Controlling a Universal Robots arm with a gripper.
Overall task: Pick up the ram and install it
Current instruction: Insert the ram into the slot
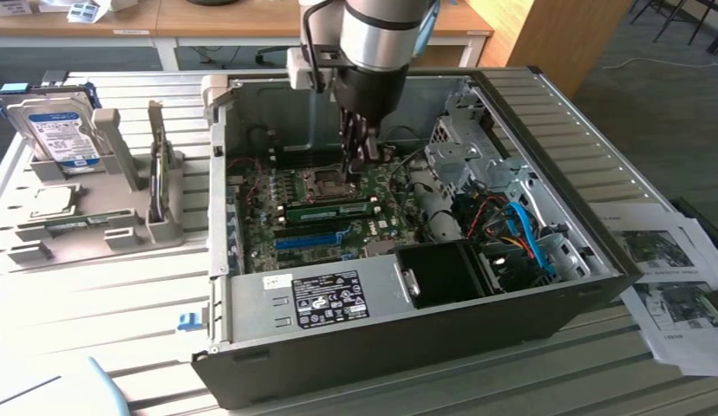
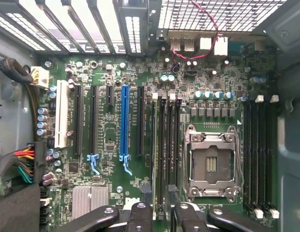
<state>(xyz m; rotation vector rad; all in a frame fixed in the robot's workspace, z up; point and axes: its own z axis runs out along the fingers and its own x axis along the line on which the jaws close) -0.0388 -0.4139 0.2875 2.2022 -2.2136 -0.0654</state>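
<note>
With jaws slightly open on nothing, poised low over the motherboard (image 2: pixel 106 121), near the ram (image 1: pixel 330 211) seated in its slot just beside the empty processor socket (image 2: pixel 210 164).

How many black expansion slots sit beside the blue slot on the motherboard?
4. Two long ones and a short one lie between the white slot and the blue slot; another long one lies on its other side.
</note>
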